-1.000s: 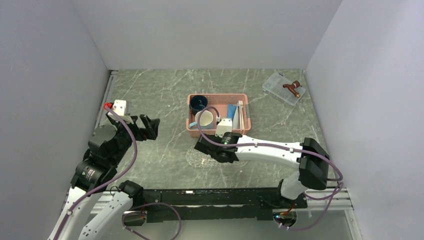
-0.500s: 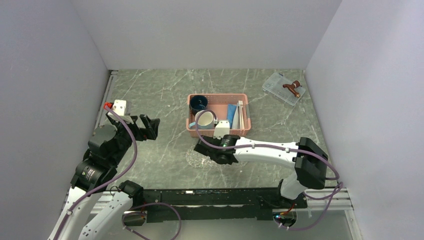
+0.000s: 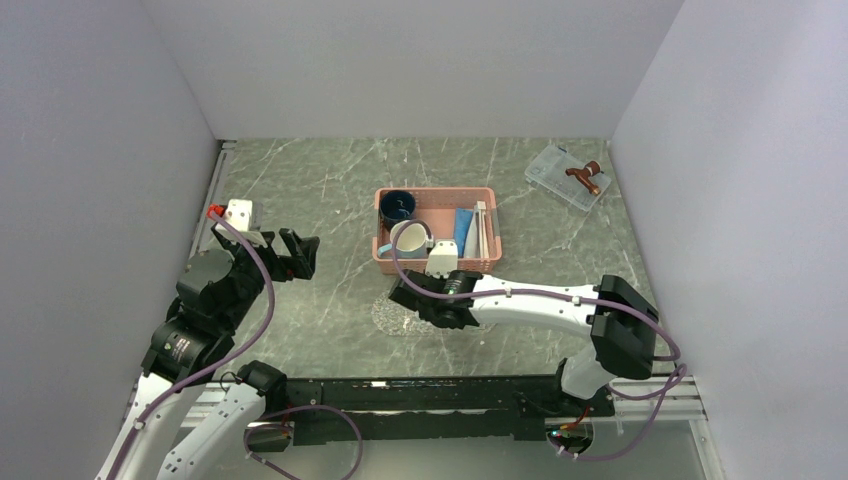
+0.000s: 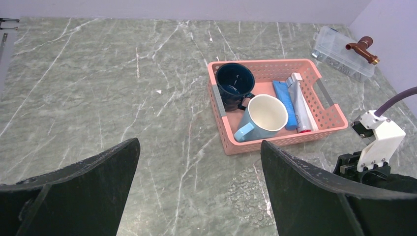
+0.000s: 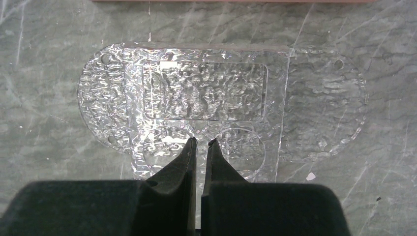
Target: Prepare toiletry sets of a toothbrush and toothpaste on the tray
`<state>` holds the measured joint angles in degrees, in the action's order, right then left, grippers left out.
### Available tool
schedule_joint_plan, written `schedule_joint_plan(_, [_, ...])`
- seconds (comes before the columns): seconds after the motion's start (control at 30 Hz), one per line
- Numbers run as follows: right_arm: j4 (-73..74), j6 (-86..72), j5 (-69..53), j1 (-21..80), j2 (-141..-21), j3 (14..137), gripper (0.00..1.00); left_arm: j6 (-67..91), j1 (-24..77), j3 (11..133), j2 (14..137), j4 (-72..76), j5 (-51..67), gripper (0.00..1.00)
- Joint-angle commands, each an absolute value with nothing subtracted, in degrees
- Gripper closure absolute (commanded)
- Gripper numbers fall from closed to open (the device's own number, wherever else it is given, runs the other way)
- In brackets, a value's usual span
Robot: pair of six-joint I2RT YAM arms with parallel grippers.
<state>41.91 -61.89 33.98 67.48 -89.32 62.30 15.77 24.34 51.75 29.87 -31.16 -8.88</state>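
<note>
Right end effector (image 5: 201,143) pressed together above the clear textured oblong tray's (image 5: 319,98) near edge.
Left end effector (image 4: 199,191) spread wide, well apart.

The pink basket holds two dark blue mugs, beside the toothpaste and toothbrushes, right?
Not quite. The left wrist view shows one dark blue mug and one light blue mug in the pink basket, beside the toothpaste and toothbrushes.

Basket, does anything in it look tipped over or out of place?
Yes: the light blue mug sits tilted rather than upright in the pink basket, beside the upright dark blue mug. Nothing looks spilled.
</note>
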Motion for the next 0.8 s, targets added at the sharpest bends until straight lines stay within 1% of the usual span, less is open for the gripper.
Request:
schedule_joint_plan(0.0, [42.0, -61.6, 33.4, 67.2, -87.6, 61.5, 1.00, 15.7, 24.1, 52.0, 30.2, -29.9, -9.5, 0.01])
schedule_joint_plan(0.27, [43.7, -62.4, 34.2, 67.2, -86.2, 61.3, 1.00, 15.8, 24.0, 52.0, 30.4, -29.9, -9.4, 0.01])
schedule_joint_plan(0.7, [44.5, -62.8, 34.5, 67.2, -87.1, 61.9, 1.00, 15.8, 24.1, 52.0, 30.5, -29.9, -9.3, 0.01])
schedule_joint_plan(0.77, [44.5, -62.8, 34.4, 67.2, -87.2, 62.0, 0.97, 15.7, 24.0, 52.0, 30.6, -29.9, -9.2, 0.01])
